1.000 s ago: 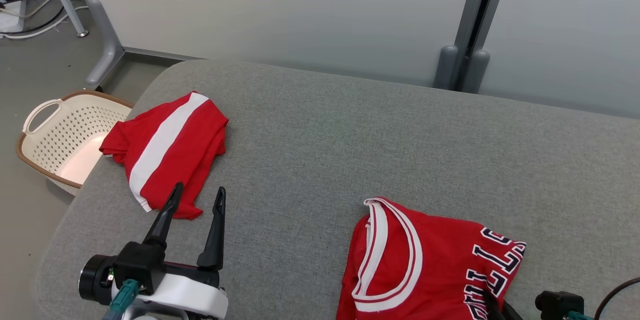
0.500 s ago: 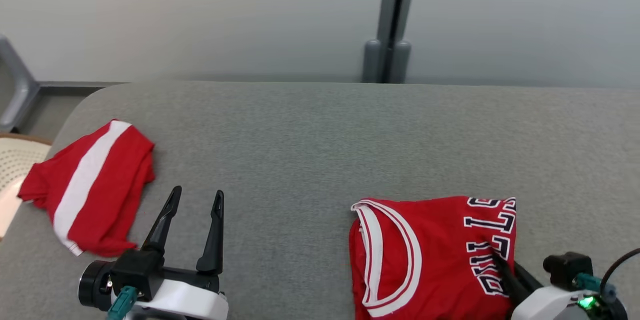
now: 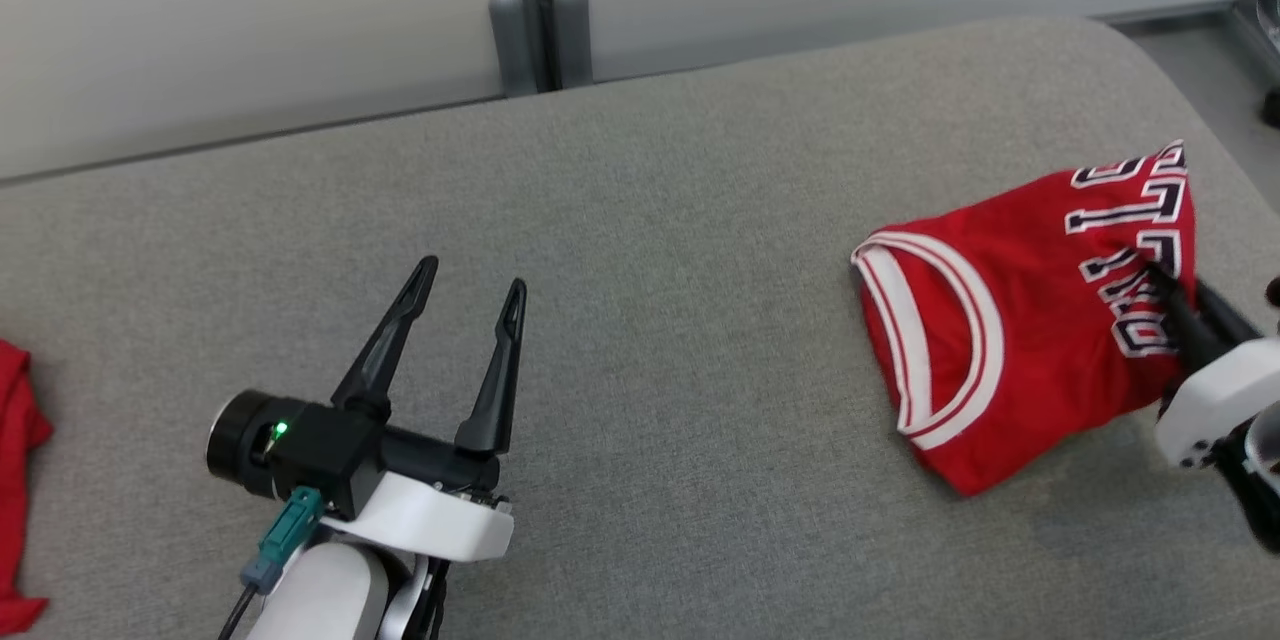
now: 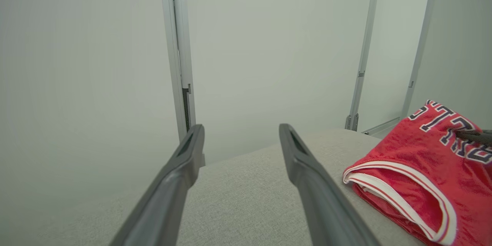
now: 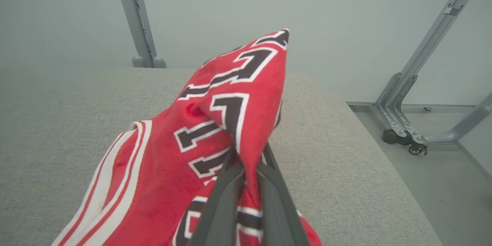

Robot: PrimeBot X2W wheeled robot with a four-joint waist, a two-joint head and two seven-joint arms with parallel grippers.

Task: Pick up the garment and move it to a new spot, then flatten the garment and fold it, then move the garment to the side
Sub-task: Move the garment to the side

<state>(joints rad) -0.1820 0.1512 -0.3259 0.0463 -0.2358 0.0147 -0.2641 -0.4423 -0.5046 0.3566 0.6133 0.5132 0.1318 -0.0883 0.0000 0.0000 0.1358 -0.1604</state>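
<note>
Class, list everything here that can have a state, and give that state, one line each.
red jersey: folded, lettered edge pinched and raised off the grey surface.
right gripper: shut on the red jersey.
left gripper: open, empty.
other red garment: lying rumpled at the surface's left edge.

the bench [image 3: 650, 220] was covered in grey woven cloth, matt and slightly coarse. the garment [image 3: 1010, 340] was a soft red knit with a faint sheen and smooth white trim. the fingers [image 3: 385, 345] of the left gripper [image 3: 473, 271] looked like matt dark plastic, the wrist shell [image 3: 420, 520] behind them glossy white plastic. the wall panels [image 3: 250, 20] were smooth and matt, the posts [image 3: 530, 10] grey painted metal.
</note>
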